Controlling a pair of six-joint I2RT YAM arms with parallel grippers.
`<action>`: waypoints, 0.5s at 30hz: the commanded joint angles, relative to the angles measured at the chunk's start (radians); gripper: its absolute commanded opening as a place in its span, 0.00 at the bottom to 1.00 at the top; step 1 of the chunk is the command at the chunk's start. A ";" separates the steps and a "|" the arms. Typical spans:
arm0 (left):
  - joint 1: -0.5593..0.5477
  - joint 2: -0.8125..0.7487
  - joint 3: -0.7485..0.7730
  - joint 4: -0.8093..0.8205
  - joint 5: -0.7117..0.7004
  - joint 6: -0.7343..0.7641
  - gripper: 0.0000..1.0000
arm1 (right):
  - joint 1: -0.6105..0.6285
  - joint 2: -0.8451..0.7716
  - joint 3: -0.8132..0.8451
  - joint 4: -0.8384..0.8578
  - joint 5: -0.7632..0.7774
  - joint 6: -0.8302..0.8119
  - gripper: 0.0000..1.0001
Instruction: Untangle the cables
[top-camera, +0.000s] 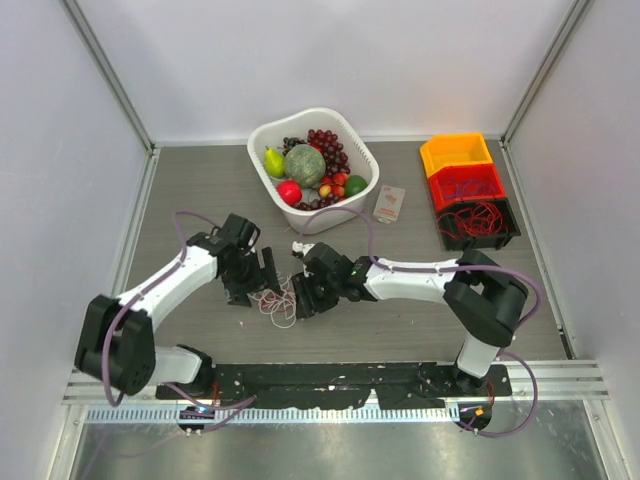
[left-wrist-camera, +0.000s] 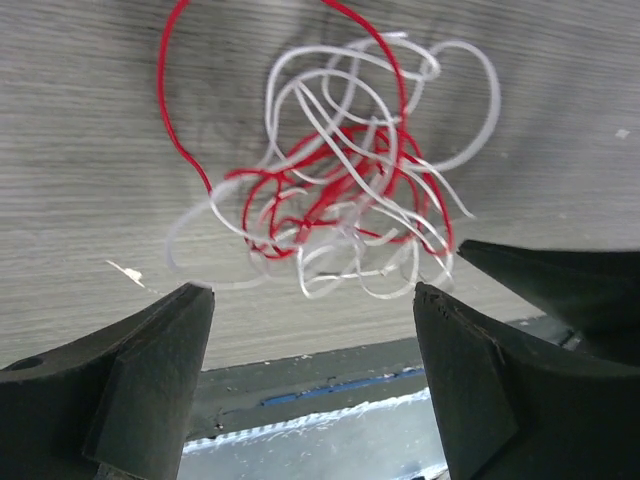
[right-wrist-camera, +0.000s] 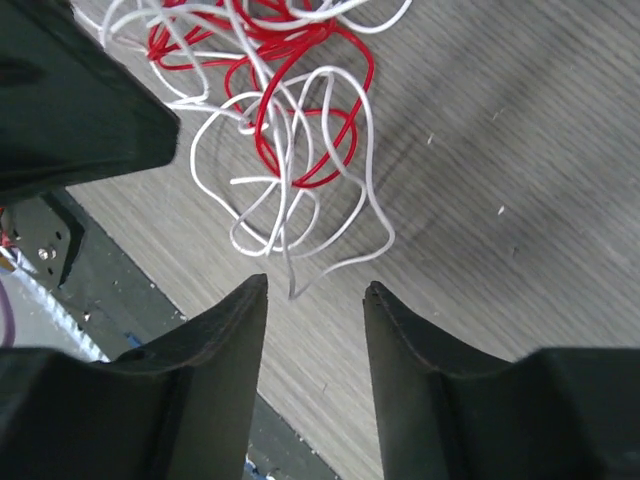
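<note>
— Cables (left-wrist-camera: 330, 205) status?
— One red-and-white tangle, flat on table (top-camera: 420, 320), between the two hands, well apart from basket (top-camera: 262, 135).
— Hands?
— Left hand (left-wrist-camera: 310, 295): wide open, nothing in it, tangle just past its fingertips. Right hand (right-wrist-camera: 315, 285): also open, narrower gap, empty. One white loop end reaches in between its fingertips.
</note>
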 joint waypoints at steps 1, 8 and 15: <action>0.002 0.113 0.058 0.040 -0.027 0.051 0.85 | 0.004 0.046 0.072 0.059 0.037 -0.041 0.43; 0.004 0.306 0.103 0.083 -0.082 0.094 0.80 | 0.024 -0.015 0.122 -0.080 0.144 -0.066 0.01; 0.018 0.375 0.144 0.052 -0.179 0.134 0.78 | 0.071 -0.351 0.119 -0.279 0.257 -0.095 0.01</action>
